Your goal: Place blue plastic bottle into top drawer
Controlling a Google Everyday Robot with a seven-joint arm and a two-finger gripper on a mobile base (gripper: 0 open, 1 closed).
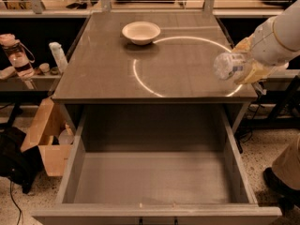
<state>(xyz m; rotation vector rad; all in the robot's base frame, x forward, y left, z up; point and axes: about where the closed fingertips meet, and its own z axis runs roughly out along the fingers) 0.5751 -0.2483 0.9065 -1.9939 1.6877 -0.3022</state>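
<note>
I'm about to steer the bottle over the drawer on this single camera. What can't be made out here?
Camera view:
- blue plastic bottle: the end inside the gripper, which holds it by the table's right edge, is covered; the label is unreadable.
- Its height above the table: one view cannot settle it.
- top drawer: the front panel is cut off by the bottom edge, and the rear is in shadow under the tabletop.
- arm: runs off the right edge.
</note>
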